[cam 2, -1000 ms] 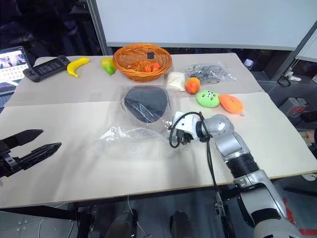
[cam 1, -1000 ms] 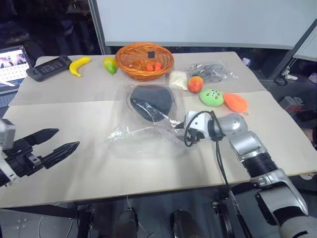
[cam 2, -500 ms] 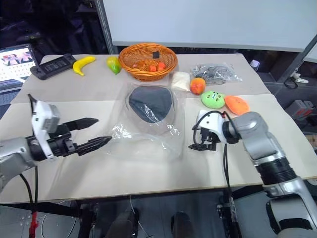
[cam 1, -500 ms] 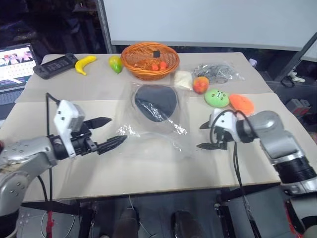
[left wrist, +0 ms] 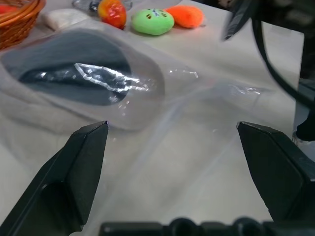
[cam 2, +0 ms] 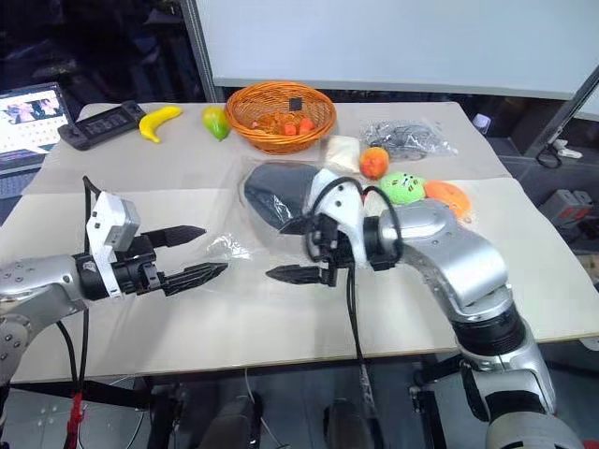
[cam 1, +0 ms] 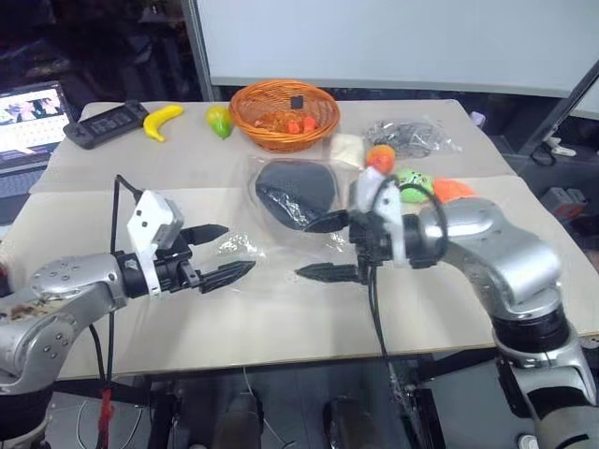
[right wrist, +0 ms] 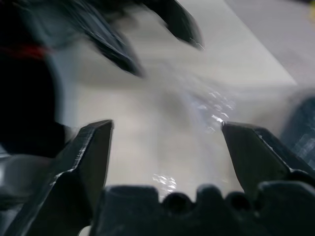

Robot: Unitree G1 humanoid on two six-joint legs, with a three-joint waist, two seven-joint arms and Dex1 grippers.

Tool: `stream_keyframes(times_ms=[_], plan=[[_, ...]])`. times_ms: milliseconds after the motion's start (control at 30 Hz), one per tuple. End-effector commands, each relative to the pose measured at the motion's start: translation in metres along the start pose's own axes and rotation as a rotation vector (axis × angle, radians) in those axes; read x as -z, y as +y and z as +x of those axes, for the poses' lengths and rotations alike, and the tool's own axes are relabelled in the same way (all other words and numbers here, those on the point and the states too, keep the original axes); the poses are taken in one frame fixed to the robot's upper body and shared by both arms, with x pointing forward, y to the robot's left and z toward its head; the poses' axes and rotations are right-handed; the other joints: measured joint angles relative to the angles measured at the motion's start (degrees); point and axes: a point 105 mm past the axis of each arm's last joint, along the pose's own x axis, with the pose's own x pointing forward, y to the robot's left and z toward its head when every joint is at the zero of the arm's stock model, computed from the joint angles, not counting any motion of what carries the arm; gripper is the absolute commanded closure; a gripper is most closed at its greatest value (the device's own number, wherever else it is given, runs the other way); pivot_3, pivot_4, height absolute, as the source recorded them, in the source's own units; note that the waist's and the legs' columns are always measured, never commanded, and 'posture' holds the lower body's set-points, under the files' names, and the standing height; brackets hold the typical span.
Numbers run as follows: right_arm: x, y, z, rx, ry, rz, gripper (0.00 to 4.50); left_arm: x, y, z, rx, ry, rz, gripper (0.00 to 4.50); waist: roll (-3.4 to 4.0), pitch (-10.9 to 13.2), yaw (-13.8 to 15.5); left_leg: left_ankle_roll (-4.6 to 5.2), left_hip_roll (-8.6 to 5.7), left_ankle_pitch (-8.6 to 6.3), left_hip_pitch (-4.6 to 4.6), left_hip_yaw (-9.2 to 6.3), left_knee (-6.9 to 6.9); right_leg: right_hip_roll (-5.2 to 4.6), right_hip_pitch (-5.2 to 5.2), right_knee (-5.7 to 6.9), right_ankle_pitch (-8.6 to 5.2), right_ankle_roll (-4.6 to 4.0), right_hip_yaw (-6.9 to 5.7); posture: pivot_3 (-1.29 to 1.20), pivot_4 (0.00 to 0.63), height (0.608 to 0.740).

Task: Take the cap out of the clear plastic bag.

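Observation:
The cap (cam 1: 295,189) lies dark grey lining up inside the clear plastic bag (cam 1: 281,245) in the middle of the table. The bag's crinkled near part spreads flat toward me. My left gripper (cam 1: 239,249) is open at the bag's left edge, pointing right. Facing it from the right, my right gripper (cam 1: 304,248) hovers open over the bag's near part, just in front of the cap. Nothing sits between either pair of fingers. In the left wrist view the cap (left wrist: 69,64) lies beyond the open fingers (left wrist: 83,162), under the film.
An orange wicker basket (cam 1: 284,112) stands behind the cap. A banana (cam 1: 161,122), a game controller (cam 1: 105,122) and a laptop (cam 1: 28,117) sit at the far left. A peach (cam 1: 379,157), green (cam 1: 409,178) and orange (cam 1: 454,190) plush toys and a small clear bag (cam 1: 409,136) lie at right.
My right gripper has opened, left the bag's right edge, and swung up and left over the bag's near part. The left arm came in from the left, then kept creeping right.

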Motion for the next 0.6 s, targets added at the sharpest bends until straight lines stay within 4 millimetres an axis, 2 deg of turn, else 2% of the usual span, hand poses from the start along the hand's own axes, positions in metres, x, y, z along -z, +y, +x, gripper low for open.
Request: stream_keyframes(times_ms=[33,133,267,333,367,433,467,500,600], plan=[[0.025,-0.009,0.008,0.131,0.133,-0.174,0.34,-0.009,-0.012,-0.01,0.032,-0.017,0.016,0.0,0.01,0.0,0.15,0.0,0.0,0.0,-0.06,0.0,-0.02,0.01,-0.06,0.01,0.0,0.0,0.0,0.0,0.15,0.74],[0.032,-0.019,0.01,0.202,0.181,-0.251,0.34,-0.008,-0.021,-0.013,0.068,-0.017,-0.018,0.0,0.02,0.01,0.14,0.0,0.01,0.0,-0.23,0.0,-0.02,0.01,-0.21,0.02,0.0,-0.01,0.0,0.0,0.15,0.74],[0.028,-0.023,0.014,0.233,0.177,-0.283,0.34,-0.005,-0.037,-0.011,0.129,-0.02,-0.099,0.0,0.02,0.01,-0.02,0.0,0.03,0.0,-0.15,-0.01,0.02,0.02,-0.12,0.04,0.0,-0.01,0.0,0.0,0.15,0.74],[0.021,-0.033,0.015,0.302,0.15,-0.277,0.34,0.006,-0.045,-0.004,0.156,0.009,-0.137,0.0,0.02,0.01,-0.15,0.0,0.03,0.0,-0.12,-0.02,0.03,0.02,-0.09,0.06,0.0,-0.01,0.0,0.0,0.15,0.74],[0.018,-0.037,0.016,0.327,0.135,-0.272,0.85,0.01,-0.049,-0.001,0.164,0.02,-0.151,0.0,0.02,0.01,-0.19,0.0,0.03,0.0,-0.09,-0.02,0.02,0.03,-0.07,0.06,0.0,-0.01,0.0,0.0,0.15,0.74],[0.011,-0.044,0.016,0.375,0.1,-0.238,1.41,0.017,-0.05,0.007,0.155,0.014,-0.211,0.0,0.02,0.01,-0.21,0.0,0.02,0.0,-0.05,-0.02,0.01,0.02,-0.04,0.06,0.0,-0.01,0.01,0.0,0.15,0.74],[0.009,-0.042,0.016,0.369,0.087,-0.235,1.87,0.022,-0.049,0.013,0.138,0.017,-0.234,0.0,0.02,0.01,-0.2,0.0,0.01,0.0,-0.06,-0.02,0.02,0.02,-0.04,0.08,0.0,-0.01,0.01,0.0,0.15,0.74],[0.008,-0.041,0.017,0.364,0.079,-0.234,2.07,0.026,-0.05,0.018,0.126,0.02,-0.248,0.0,0.01,0.01,-0.13,0.0,0.02,0.0,-0.07,-0.03,0.03,0.02,-0.04,0.08,0.01,0.0,0.01,0.0,0.15,0.74],[0.008,-0.038,0.018,0.349,0.076,-0.231,3.24,0.037,-0.047,0.036,0.065,0.034,-0.308,0.0,0.01,0.01,0.4,0.0,0.0,0.0,-0.09,-0.06,0.05,0.02,-0.02,0.08,0.01,0.01,-0.01,0.0,0.15,0.74]])
